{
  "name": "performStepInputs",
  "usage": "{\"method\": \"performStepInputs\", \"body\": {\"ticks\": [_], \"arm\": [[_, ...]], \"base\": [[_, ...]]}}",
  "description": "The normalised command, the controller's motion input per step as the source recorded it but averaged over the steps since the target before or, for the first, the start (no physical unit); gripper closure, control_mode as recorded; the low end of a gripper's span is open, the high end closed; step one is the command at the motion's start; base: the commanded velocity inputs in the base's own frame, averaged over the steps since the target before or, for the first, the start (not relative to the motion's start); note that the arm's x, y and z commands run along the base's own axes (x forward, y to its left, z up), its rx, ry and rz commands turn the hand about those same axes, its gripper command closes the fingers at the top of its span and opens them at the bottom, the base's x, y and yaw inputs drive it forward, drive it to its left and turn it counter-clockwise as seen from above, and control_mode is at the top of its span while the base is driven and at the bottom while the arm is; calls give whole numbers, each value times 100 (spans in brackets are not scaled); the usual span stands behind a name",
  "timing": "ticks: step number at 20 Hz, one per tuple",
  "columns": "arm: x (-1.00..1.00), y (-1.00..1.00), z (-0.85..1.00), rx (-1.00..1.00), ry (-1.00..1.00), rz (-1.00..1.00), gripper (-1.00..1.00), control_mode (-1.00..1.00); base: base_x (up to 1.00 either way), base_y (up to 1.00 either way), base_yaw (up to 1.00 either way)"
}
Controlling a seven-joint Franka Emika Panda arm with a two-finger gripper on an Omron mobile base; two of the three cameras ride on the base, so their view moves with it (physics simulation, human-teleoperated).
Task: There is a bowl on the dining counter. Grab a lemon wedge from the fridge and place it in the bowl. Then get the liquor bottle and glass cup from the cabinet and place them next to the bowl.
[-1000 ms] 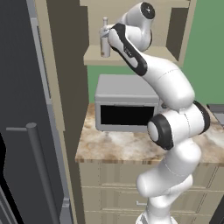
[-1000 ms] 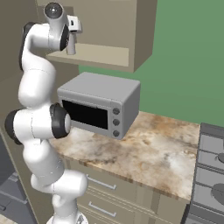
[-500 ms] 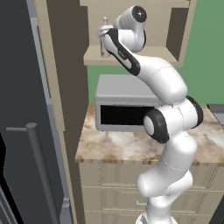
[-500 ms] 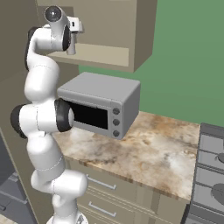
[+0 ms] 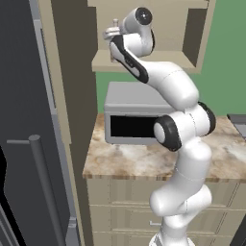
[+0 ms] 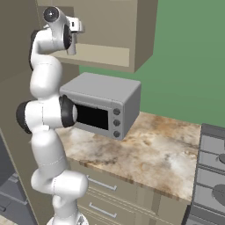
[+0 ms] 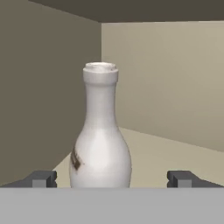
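The liquor bottle (image 7: 101,131), pale with a narrow neck and a brownish mark low on its side, stands upright on the shelf inside the open beige cabinet (image 5: 158,60). My gripper (image 7: 113,179) is open, its fingertips (image 7: 43,178) set wide to either side of the bottle's belly and not touching it. From the left base view the gripper (image 5: 112,36) is at the cabinet's left end, with the bottle's top (image 5: 115,22) peeking just above it. From the right, the gripper (image 6: 73,41) points into the cabinet (image 6: 110,26). The bowl, dining counter, lemon wedge and glass cup are out of view.
A grey microwave (image 5: 134,115) sits on the marbled worktop (image 5: 144,161) right below the cabinet shelf. The dark grey fridge (image 5: 24,120) with its bar handle stands at the left. A stove (image 6: 213,167) borders the worktop on the right.
The arm has pushed the hand a little further left and into the cabinet, closer to the bottle. The jaws have stayed open.
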Motion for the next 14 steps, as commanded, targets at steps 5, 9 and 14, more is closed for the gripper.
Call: {"method": "performStepInputs", "body": {"ticks": [5, 9, 14], "arm": [[18, 0, -6, 0, 0, -6, -100, -100], [20, 5, -16, 0, 2, -5, -100, -100], [28, 12, -16, 0, 1, -4, -100, -100]], "base": [[0, 0, 0], [0, 0, 0], [0, 0, 0]]}}
